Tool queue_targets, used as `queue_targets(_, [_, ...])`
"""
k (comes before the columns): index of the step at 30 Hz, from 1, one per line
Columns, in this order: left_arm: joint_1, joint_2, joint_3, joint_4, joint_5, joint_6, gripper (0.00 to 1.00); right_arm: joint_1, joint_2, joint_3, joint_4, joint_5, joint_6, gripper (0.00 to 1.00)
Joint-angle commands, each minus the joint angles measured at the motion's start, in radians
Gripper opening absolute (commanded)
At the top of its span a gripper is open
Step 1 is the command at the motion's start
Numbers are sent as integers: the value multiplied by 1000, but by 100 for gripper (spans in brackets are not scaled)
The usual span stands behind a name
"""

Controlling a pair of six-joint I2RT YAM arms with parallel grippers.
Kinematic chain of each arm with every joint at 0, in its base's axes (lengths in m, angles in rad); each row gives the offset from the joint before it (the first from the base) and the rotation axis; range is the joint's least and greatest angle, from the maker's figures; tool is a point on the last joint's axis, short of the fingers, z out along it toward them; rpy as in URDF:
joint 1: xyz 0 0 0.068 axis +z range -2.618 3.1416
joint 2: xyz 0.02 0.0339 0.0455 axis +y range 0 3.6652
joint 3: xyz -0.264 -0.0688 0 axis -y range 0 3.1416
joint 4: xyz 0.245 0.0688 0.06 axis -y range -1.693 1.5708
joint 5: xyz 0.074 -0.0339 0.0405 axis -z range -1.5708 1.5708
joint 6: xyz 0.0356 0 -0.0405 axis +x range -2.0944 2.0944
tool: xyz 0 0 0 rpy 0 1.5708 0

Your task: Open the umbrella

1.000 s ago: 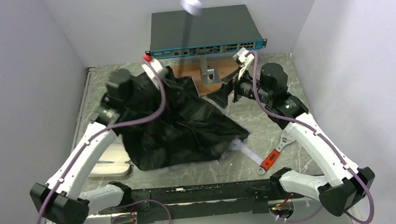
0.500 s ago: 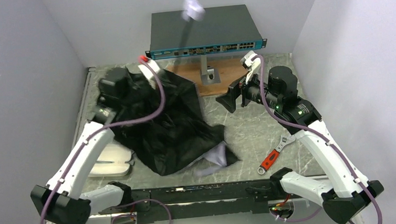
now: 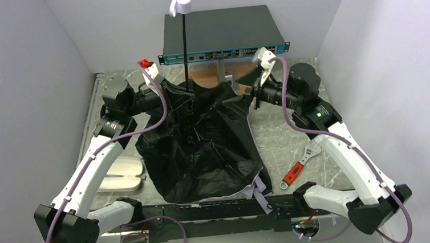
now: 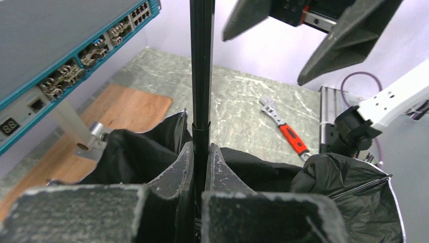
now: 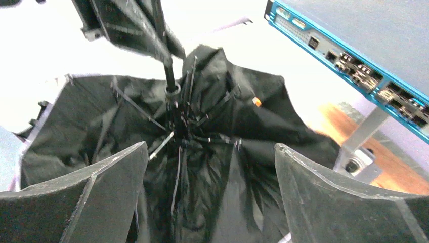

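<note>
The umbrella (image 3: pixel 203 151) is held up over the table with its black inside facing up, canopy half spread and slack. Its thin black shaft (image 3: pixel 186 49) stands upright, the small pale handle (image 3: pixel 180 1) at the top. My left gripper (image 3: pixel 172 94) is shut on the shaft (image 4: pixel 201 91) just above the canopy; the fingers (image 4: pixel 177 174) press it from both sides. My right gripper (image 3: pixel 249 99) is open at the canopy's right edge, empty. In the right wrist view the ribs and runner (image 5: pixel 174 124) show between its wide-apart fingers (image 5: pixel 101 187).
A blue network switch (image 3: pixel 222 34) on a stand sits at the back, over a brown board (image 3: pixel 207 76). A red-handled wrench (image 3: pixel 297 167) lies right of the canopy. The cream oval case (image 3: pixel 119 177) lies at the left, beside the canopy.
</note>
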Motion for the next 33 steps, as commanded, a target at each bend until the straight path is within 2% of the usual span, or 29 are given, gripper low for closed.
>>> queue_targets(1, [-19, -4, -11, 171, 40, -112, 0, 71, 100, 120, 200, -11, 98, 94])
queue_targets(6, [-86, 11, -45, 228, 46, -173, 0, 166, 199, 215, 257, 53, 125, 87])
queue_targets(11, [-117, 8, -62, 247, 42, -174, 0, 180, 275, 272, 298, 60, 166, 75])
queue_targets(17, [-124, 14, -61, 242, 40, -166, 0, 183, 301, 266, 322, 58, 154, 40])
queue_targets(21, [-123, 32, -39, 239, 38, -176, 0, 189, 314, 223, 330, 15, 183, 33])
queue_targets(23, [-124, 40, -31, 239, 43, -184, 0, 201, 311, 191, 345, 11, 194, 20])
queue_targets(25, [-125, 39, -28, 225, 49, -173, 0, 205, 311, 179, 362, 11, 208, 0])
queue_targets(26, [-125, 36, -22, 194, 49, -147, 0, 205, 311, 181, 360, 16, 212, 0])
queue_targets(27, [-125, 32, -13, 139, 47, -100, 4, 205, 310, 185, 360, 17, 212, 0])
queue_targets(30, [-120, 33, 37, -138, 27, 110, 56, 205, 291, 182, 350, 20, 188, 0])
queue_targets(31, [-112, 33, 48, -251, 5, 179, 66, 204, 285, 169, 356, 13, 188, 0])
queue_targets(33, [-75, 26, 25, -337, 12, 301, 75, 203, 269, 123, 387, -5, 186, 0])
